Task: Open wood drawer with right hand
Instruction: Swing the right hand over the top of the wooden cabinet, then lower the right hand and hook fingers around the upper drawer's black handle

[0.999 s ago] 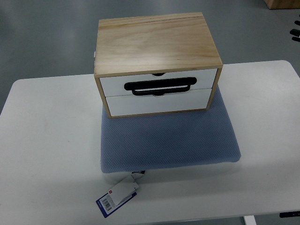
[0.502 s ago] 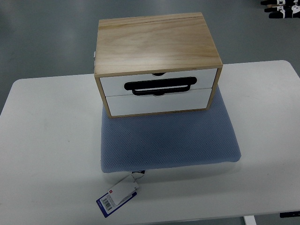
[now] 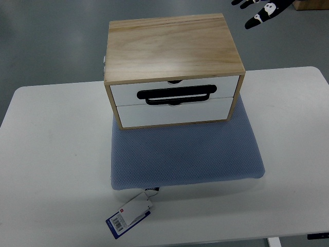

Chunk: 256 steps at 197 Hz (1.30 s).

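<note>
A light wood box stands on a blue mat on the white table. Its front holds two white drawers, both closed: an upper drawer and a lower drawer. A black loop handle lies across the seam between them. My right hand hangs above the floor past the box's far right corner, at the picture's top edge, black fingers spread and holding nothing. It is well apart from the handle. My left hand is out of sight.
A paper price tag with a barcode lies at the mat's front edge. A brown box corner shows on the grey floor at top right. The table's front edge runs along the bottom.
My right hand has come in from the top right corner, moving left and toward the box, with more of its fingers in view. The box and drawers have not moved.
</note>
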Available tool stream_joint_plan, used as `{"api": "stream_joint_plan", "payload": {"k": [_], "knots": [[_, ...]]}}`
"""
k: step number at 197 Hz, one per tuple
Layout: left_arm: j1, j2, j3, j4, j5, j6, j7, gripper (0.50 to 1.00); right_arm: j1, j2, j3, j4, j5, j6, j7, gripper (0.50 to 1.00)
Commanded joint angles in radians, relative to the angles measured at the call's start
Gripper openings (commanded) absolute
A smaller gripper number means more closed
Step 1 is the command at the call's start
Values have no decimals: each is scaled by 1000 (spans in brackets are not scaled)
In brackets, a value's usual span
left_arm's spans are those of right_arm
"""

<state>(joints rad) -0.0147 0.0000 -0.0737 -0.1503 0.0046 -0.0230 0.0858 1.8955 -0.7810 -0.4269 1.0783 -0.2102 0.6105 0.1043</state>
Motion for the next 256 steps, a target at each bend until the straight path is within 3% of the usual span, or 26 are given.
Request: {"api": "stream_joint_plan", "payload": {"k": [1,40,109,148,194,256], "knots": [[1,0,0,0,0,0,0,1000,54,49,-50,0,6,0,2,932],[-1,0,0,0,0,0,0,1000,143,105,-164,5,106,0,8,907],[1,0,0,0,0,0,0,1000,254,167,-277,8,149,0,2,928],[-1,0,0,0,0,0,0,1000,258,204,-288,68,140,0,-6,928],[-1,0,0,0,0,0,0,1000,260,261,-297,131,123,0,-123,921],[-1,0,0,0,0,0,0,1000,281,341,-285,147,123,0,-147,919]]}}
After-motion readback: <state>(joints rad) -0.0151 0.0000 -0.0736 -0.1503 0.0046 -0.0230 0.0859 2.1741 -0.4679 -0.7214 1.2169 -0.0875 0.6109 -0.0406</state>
